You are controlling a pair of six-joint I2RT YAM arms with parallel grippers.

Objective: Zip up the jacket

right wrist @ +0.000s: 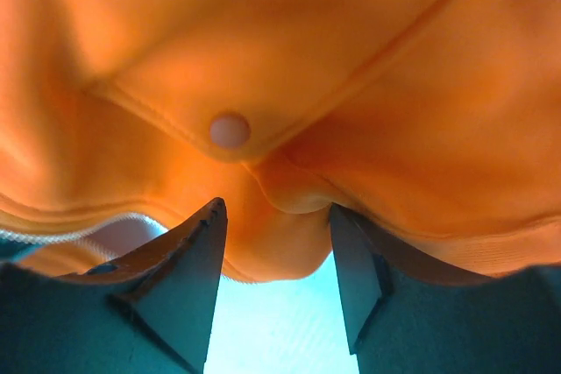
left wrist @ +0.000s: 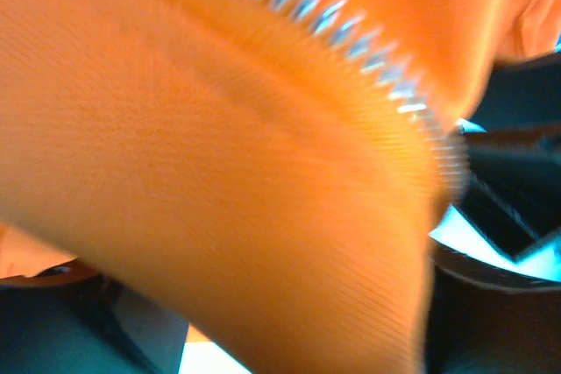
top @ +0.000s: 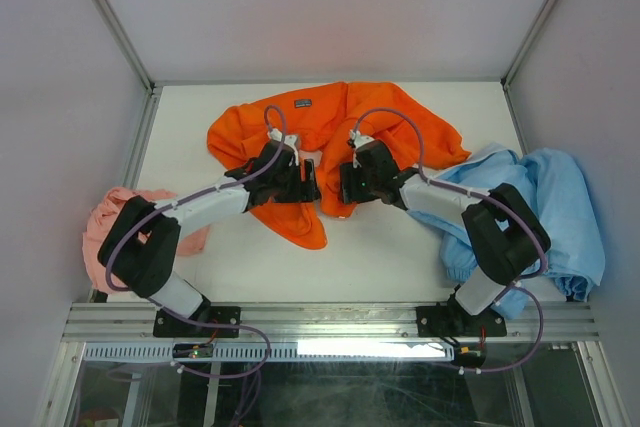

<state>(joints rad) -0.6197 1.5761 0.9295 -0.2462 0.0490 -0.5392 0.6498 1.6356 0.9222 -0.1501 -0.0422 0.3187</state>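
Note:
The orange jacket (top: 340, 117) lies crumpled at the back middle of the table, its small dark label (top: 303, 103) facing up. A flap of it hangs down toward the front between the two arms. My left gripper (top: 310, 179) and right gripper (top: 347, 182) face each other across this flap. In the left wrist view blurred orange cloth (left wrist: 219, 172) with a row of zipper teeth (left wrist: 351, 37) fills the space between the fingers. My right gripper (right wrist: 277, 208) stands open, with a fold of jacket (right wrist: 289, 243) bulging between its tips below a pale snap button (right wrist: 230, 130).
A light blue garment (top: 560, 207) is heaped at the right edge under the right arm. A salmon-pink cloth (top: 100, 222) lies at the left edge by the left arm. White table (top: 380, 247) shows in front of the jacket. Grey walls enclose three sides.

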